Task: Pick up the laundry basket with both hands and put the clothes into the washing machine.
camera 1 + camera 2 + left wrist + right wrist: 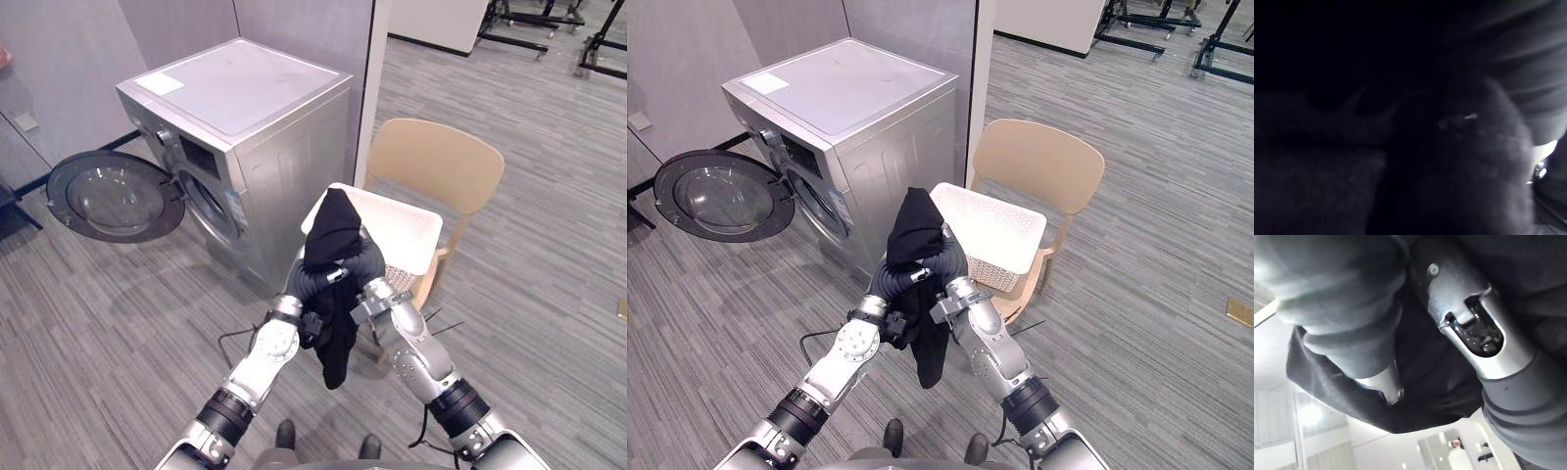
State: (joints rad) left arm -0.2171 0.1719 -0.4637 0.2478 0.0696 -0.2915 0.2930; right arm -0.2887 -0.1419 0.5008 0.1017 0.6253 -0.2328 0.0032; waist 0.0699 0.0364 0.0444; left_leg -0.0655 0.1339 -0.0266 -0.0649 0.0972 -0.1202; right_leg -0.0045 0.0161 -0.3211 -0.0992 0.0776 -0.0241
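Both arms reach up side by side. The left hand (312, 279) and right hand (370, 262) meet beneath a draped black garment (333, 230), before the white laundry basket (407, 230) on a chair (441, 162). I cannot tell either hand's grip.

The black garment (334, 227) drapes over the left hand (304, 281) and right hand (369, 262), hiding their grip.

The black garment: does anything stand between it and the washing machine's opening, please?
Nothing visible does: the door is swung wide open, and only floor lies between the black garment and the washing machine.
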